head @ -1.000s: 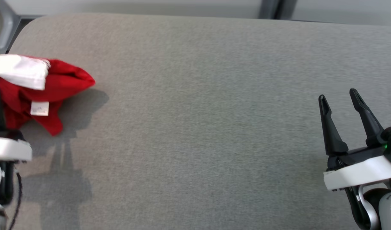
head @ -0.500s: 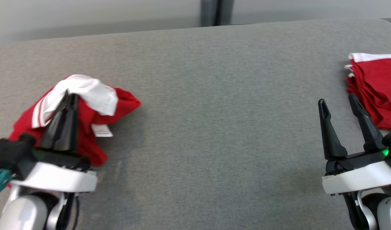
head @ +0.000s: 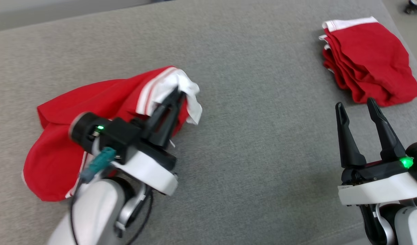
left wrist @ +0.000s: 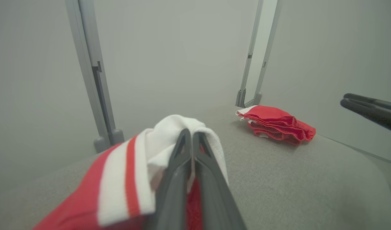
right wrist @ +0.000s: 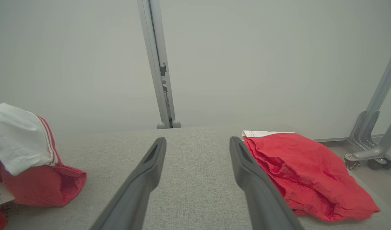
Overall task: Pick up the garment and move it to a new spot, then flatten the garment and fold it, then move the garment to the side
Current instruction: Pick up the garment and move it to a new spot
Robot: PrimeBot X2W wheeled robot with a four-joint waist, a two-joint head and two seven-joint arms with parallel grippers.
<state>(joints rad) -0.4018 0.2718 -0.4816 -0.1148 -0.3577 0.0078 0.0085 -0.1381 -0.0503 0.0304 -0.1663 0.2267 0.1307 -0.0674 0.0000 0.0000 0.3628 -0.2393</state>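
Note:
The garment is red with a white, red-striped waistband and lies stretched over the left half of the grey padded table. My left gripper is shut on the white waistband at the garment's right end, holding that end up. The left wrist view shows the fingers pressed together in the white band. Over the table's right side my right gripper stands open with nothing in it, just in front of a folded red stack. In the right wrist view the garment sits at the far left.
A folded stack of red garments lies at the table's far right, close to its edge, with floor and a caster wheel beyond. Grey frame posts stand behind the table's far edge.
The head camera has swung to the right. My left gripper has carried the waistband rightward toward the table's middle, and the garment now trails out behind it. The right gripper has stayed open.

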